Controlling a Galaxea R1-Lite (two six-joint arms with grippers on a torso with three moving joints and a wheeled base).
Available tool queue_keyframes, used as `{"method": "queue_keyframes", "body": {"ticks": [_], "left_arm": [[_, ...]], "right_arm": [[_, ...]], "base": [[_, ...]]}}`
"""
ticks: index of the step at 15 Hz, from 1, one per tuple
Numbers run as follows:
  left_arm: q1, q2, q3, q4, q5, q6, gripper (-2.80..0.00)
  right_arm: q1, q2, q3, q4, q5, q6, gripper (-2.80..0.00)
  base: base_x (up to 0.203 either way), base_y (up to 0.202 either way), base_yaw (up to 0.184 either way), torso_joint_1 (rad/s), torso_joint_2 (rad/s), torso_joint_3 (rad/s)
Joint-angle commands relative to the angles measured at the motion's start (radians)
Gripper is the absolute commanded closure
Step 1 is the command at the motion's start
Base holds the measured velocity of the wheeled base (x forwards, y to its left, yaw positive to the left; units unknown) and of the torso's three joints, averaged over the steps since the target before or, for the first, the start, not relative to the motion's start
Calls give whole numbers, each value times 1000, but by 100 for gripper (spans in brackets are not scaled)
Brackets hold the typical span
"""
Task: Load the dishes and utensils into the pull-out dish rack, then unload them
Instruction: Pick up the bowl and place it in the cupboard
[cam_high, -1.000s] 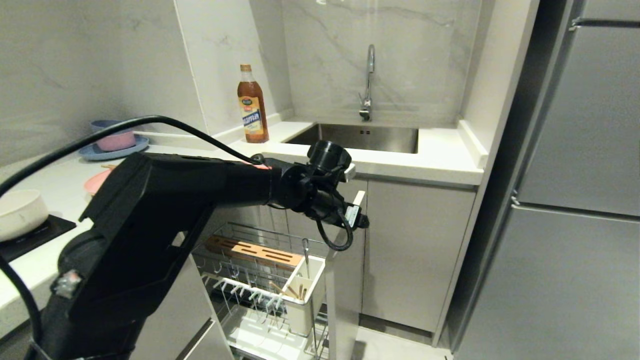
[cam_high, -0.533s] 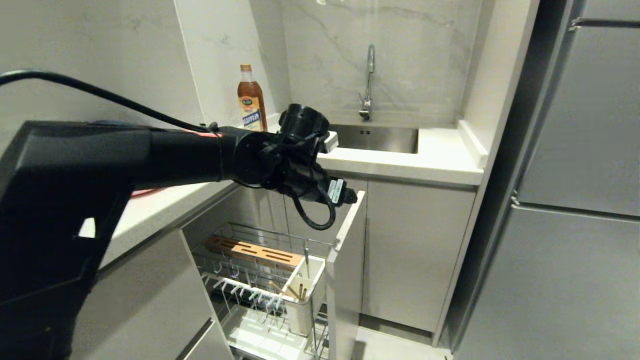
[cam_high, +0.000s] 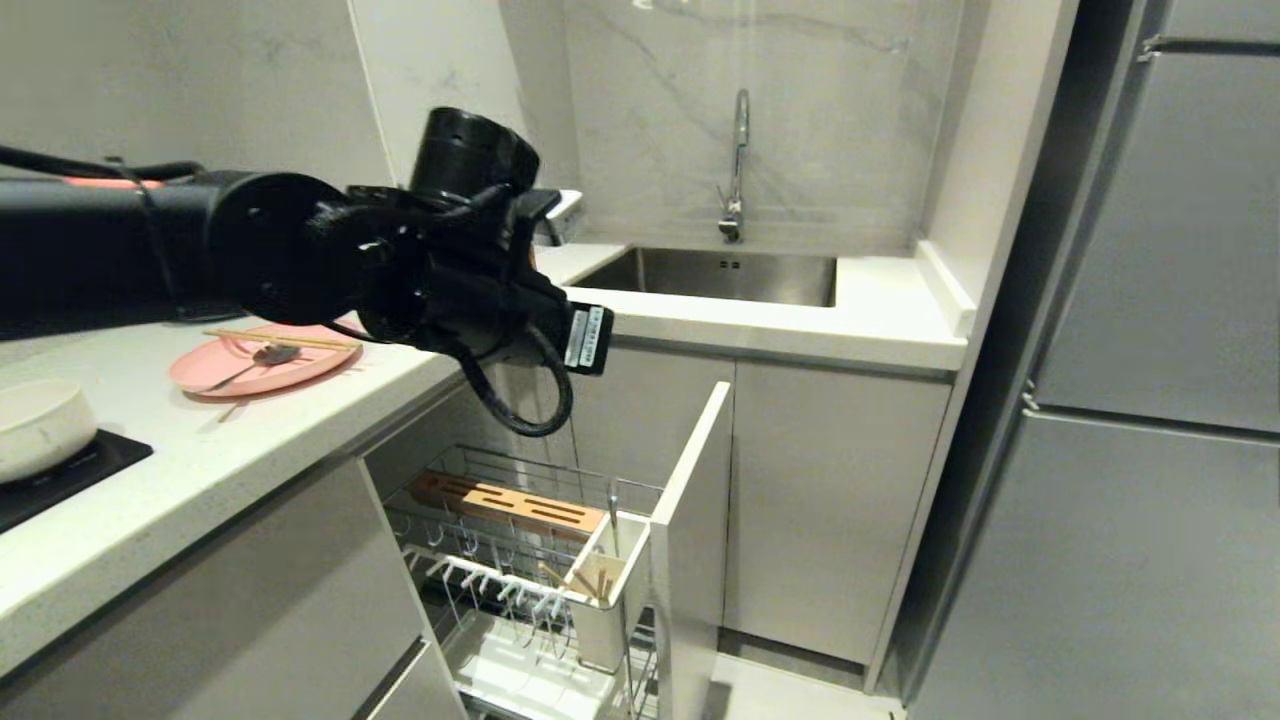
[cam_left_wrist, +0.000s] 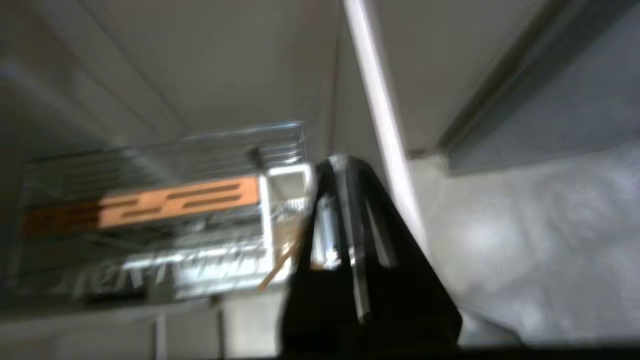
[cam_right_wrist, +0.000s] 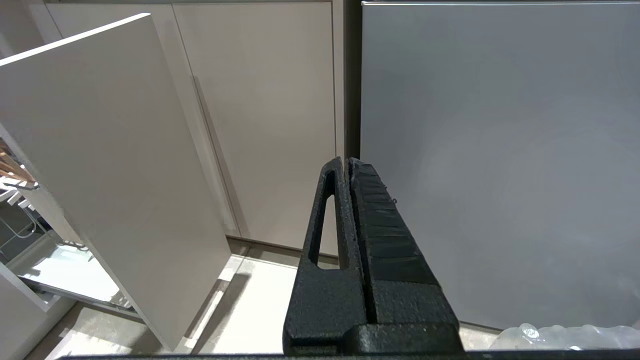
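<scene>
The pull-out dish rack (cam_high: 470, 545) stands open below the counter, with its wooden block (cam_high: 505, 500), white utensil box (cam_high: 612, 590) and tall front panel (cam_high: 690, 560). Wooden chopsticks (cam_high: 580, 580) and a slim metal handle (cam_high: 612, 500) stand in the box. On the counter, a pink plate (cam_high: 290, 375) carries a spoon (cam_high: 262, 357) and more chopsticks (cam_high: 285, 340). A white bowl (cam_high: 35, 425) sits at the left. My left wrist (cam_high: 450, 270) hangs at counter height above the rack. The left gripper (cam_left_wrist: 340, 165) is shut, with nothing seen in it. My right gripper (cam_right_wrist: 347, 162) is shut and parked low.
A steel sink (cam_high: 730, 275) with a tap (cam_high: 738, 160) lies behind the rack. A tall grey fridge (cam_high: 1150, 400) fills the right side. The bowl rests on a black mat (cam_high: 80, 465). The rack's front panel (cam_right_wrist: 100, 150) stands close on one side of the right gripper.
My left arm has risen from just above the rack's front panel to counter height and swung left. The pink plate with its spoon and chopsticks has come into view.
</scene>
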Motion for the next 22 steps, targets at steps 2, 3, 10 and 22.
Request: {"method": "queue_keyframes", "body": {"ticks": [2,3,10,22], "left_arm": [[32,-171,75,3,12,-1,0],[44,-219,105,3,24,-1,0],[260,-643,314,8,84,24,0],[560,-1354,914,-50,2,53,0]], "right_arm": [[1,0,3,0,0,0,0],[1,0,3,1,0,0,0],[0,0,3,1,-1,0,0],[0,0,3,0,0,0,0]], "base": [[0,0,0,0,0,0],[0,0,0,0,0,0],[0,0,0,0,0,0],[0,0,0,0,0,0]]}}
